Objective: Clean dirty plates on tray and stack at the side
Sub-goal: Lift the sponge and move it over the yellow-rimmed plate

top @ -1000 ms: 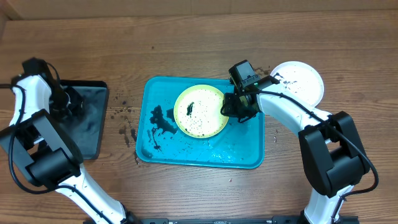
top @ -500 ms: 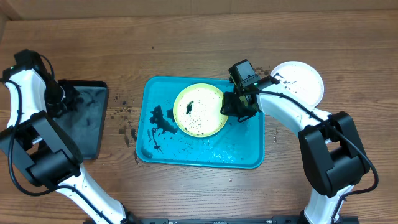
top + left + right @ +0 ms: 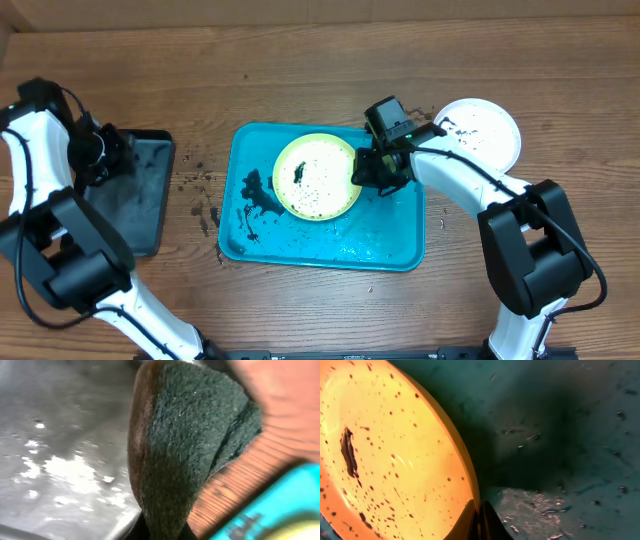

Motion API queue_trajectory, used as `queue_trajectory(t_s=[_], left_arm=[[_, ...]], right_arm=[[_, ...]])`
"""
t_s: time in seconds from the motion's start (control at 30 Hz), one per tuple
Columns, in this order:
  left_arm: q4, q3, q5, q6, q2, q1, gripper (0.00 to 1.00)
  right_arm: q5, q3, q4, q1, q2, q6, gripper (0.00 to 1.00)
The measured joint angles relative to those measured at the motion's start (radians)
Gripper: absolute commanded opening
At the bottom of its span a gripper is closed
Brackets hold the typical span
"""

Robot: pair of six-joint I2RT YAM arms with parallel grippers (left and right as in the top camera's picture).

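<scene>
Plate (image 3: 318, 176) in tray (image 3: 390, 245) — second plate (image 3: 485, 130) right; smaller tray (image 3: 135, 215) left.

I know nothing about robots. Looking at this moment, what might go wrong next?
The right tool pinches the plate by a thin bit of rim only, over a wet tray; the plate may slip out. The left tool seems to grip only one end of the sponge, so hard scrubbing might tug it loose. Pressing on a plate held at one edge may also tip it.
</scene>
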Motion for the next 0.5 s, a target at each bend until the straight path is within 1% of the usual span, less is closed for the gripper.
queue_trajectory(t_s=[0.17,0.23,0.3,0.5], left_arm=[[-0.039,0.011,0.098,0.026,-0.092,-0.023,0.04],[-0.069,0.016,0.127,0.039,-0.109,-0.069,0.04],[-0.094,0.016,0.14,0.05,-0.11,-0.116,0.04],[-0.105,0.015,0.158,0.082,-0.11,-0.31,0.04]], right_arm=[[-0.004,0.0,-0.004,0.081,0.0,-0.02,0.04],[-0.004,0.0,-0.017,0.131,0.0,-0.024,0.04],[0.003,0.0,-0.028,0.15,0.0,-0.014,0.04],[0.055,0.0,-0.023,0.145,0.0,0.034,0.04]])
